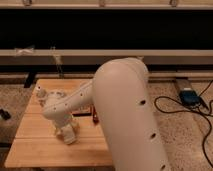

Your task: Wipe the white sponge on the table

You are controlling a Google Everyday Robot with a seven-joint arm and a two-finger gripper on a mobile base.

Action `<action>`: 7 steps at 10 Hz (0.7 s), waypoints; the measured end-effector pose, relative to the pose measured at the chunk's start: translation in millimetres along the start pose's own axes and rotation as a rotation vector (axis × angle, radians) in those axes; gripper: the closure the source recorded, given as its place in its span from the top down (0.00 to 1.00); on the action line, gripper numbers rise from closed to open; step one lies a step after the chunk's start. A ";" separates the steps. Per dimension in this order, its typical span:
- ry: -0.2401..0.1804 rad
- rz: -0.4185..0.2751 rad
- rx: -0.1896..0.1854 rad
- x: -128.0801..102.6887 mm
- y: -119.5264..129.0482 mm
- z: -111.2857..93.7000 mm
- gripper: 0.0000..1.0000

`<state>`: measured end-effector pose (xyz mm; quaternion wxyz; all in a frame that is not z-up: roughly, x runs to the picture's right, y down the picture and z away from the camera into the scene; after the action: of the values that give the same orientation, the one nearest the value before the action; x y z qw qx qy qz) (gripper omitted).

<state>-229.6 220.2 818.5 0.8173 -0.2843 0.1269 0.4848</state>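
My white arm (125, 115) fills the middle of the camera view and bends down to the left onto the light wooden table (35, 150). My gripper (67, 133) is low at the table's front left, a pale blocky shape; I can't tell whether it is touching the planks or just above them. I cannot make out the white sponge apart from the gripper; it may be hidden by it.
A small white object (39, 91) stands at the table's far left corner. A red and dark item (93, 114) lies mid-table beside the forearm. Black cables and a blue-grey box (189, 96) lie on the floor to the right. A dark wall with a rail runs behind.
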 end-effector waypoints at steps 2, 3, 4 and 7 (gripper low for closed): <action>0.013 -0.004 -0.004 -0.7 2.6 7.0 0.79; 0.016 -0.010 -0.004 -1.1 4.7 9.3 0.71; 0.016 -0.013 -0.005 -1.5 5.9 9.5 0.61; -0.009 -0.010 -0.026 -4.7 6.4 1.4 0.31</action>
<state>-237.5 220.0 819.7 0.8164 -0.2934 0.1156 0.4837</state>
